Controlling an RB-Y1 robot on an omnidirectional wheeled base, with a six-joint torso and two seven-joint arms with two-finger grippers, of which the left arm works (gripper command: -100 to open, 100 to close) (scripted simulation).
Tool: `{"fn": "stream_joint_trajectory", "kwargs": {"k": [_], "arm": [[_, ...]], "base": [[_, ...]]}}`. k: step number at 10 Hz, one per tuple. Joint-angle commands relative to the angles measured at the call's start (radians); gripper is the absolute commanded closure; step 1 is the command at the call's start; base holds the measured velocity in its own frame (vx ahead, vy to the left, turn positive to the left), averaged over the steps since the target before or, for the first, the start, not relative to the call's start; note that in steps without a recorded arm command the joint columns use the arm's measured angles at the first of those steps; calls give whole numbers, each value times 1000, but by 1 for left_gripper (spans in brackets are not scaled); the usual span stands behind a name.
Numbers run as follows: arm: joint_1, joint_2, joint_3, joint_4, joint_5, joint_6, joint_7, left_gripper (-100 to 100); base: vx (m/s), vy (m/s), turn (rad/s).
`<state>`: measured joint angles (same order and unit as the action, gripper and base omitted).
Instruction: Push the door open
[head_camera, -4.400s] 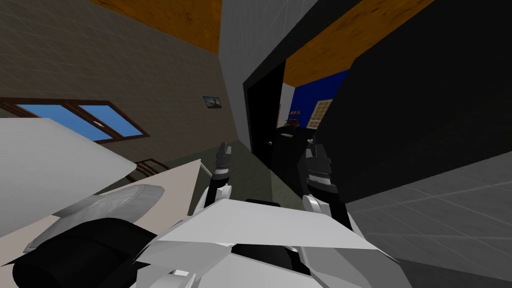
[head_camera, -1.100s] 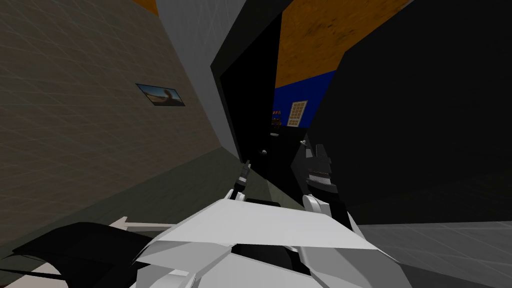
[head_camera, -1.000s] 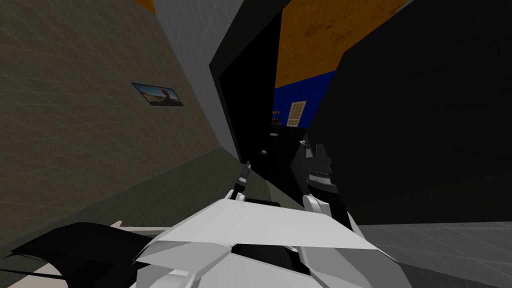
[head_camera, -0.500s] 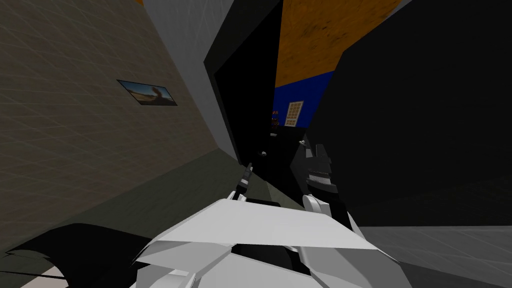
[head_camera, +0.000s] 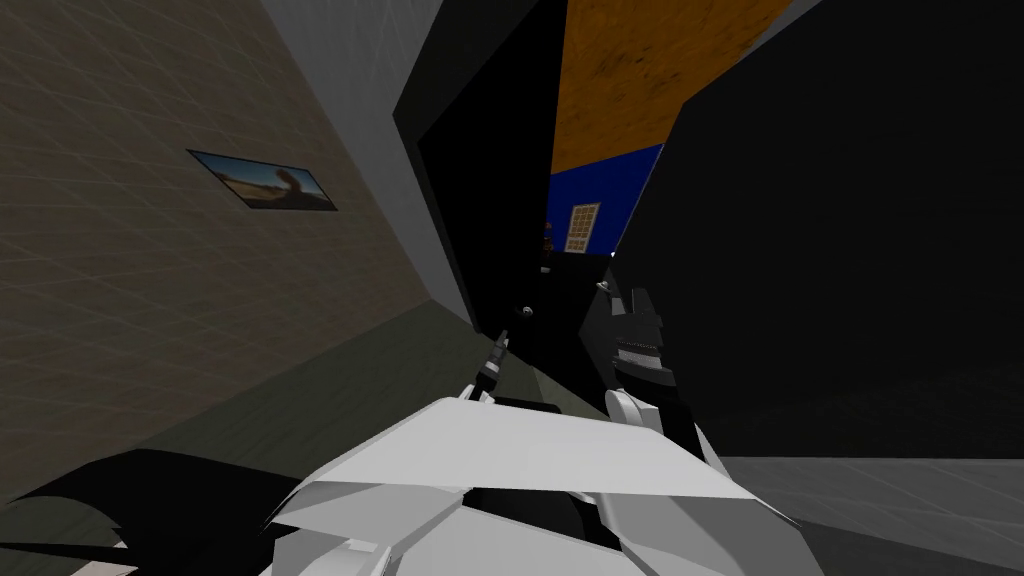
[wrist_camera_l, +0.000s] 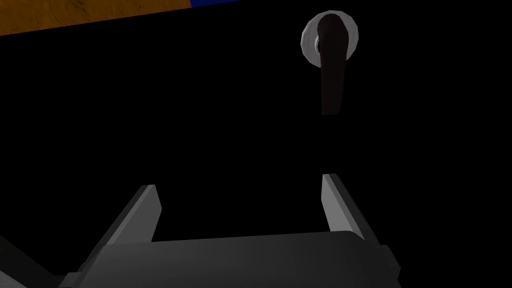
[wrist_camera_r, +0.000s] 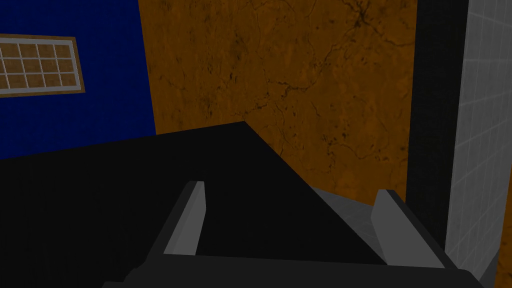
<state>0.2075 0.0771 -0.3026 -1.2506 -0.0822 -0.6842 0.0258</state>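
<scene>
The black door (head_camera: 495, 200) stands ajar in a dark frame, and a narrow gap beside it shows a blue wall. Its small pale handle (head_camera: 524, 312) sits low on the leaf. In the left wrist view the door is a flat black surface (wrist_camera_l: 175, 100) carrying a round grey rosette with a dark lever handle (wrist_camera_l: 332, 75). My left gripper (wrist_camera_l: 240, 200) is open and empty, a short way from the handle. In the head view the left gripper (head_camera: 500, 343) points at the door just below the handle. My right gripper (head_camera: 625, 300) is open and empty, raised beside the gap.
A large black panel (head_camera: 830, 250) rises close on my right; its top edge (wrist_camera_r: 150, 165) lies before the right gripper (wrist_camera_r: 295, 210). A tan tiled wall with a small picture (head_camera: 262, 180) runs along the left. A grey tiled wall (head_camera: 900, 500) lies to the right.
I have moved nearer the door and turned, so the wall picture slid left. My left gripper has reached forward towards the door handle. The right arm keeps its pose.
</scene>
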Motion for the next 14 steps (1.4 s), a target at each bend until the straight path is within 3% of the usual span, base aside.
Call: {"fn": "stream_joint_trajectory", "kwargs": {"k": [1,10,12,14], "arm": [[-7,-3,-9,37,0,-10,3,-100],[-66,-30,-67,257,4,-44,27,-100],[-75,-34,-66,274,5,-48,27,-100],[-87,-23,-59,290,8,-50,26,-100]], "base": [[78,59,-82],[117,77,-88],[85,47,-34],[156,-53,-29]]}}
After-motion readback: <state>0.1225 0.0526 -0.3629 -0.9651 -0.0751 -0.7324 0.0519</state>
